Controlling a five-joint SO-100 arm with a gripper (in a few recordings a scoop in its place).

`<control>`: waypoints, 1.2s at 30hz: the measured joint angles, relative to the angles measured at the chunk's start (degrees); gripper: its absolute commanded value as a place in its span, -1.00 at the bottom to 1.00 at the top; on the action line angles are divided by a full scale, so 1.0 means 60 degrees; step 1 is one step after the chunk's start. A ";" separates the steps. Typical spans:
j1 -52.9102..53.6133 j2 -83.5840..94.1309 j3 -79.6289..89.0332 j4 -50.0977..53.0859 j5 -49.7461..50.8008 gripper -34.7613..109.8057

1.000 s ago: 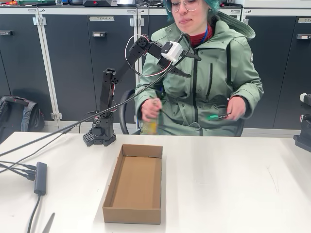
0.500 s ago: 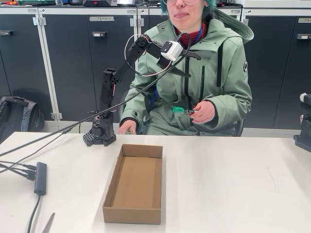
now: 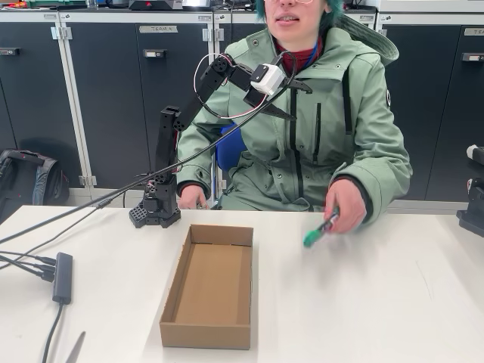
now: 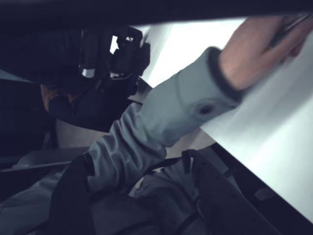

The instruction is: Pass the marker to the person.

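At right centre of the fixed view: marker (image 3: 320,228) in the person's (image 3: 318,144) hand (image 3: 346,204), green cap low over the table (image 3: 363,302) | gripper (image 3: 291,102) raised at chest height, jaws parted, empty | risk: marker dropped or set down, since arm hangs well apart.

Seated behind the counter (image 3: 363,302): the person (image 3: 318,128) in sage-green jacket. Marker (image 3: 319,228) held in person's hand (image 3: 345,206), right of the cardboard box (image 3: 209,285), green cap angled down just above counter surface. Other hand (image 3: 192,198) at counter's far edge, behind the box. Arm base (image 3: 155,212) behind-left of the box; tool (image 3: 291,100) raised well above the box, in front of person's chest, fingers parted and holding nothing. Cable hub (image 3: 62,277) left of the box.
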 measured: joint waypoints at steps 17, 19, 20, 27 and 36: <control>-0.0015 0.0073 0.0278 -0.0029 -0.0146 0.05; 0.0015 0.0132 0.0293 -0.0029 -0.0146 0.05; 0.0015 0.0146 0.0293 -0.0059 -0.0146 0.05; 0.0015 0.0205 0.0352 -0.0059 -0.0146 0.05; 0.0029 0.0205 0.0469 -0.0161 -0.0146 0.05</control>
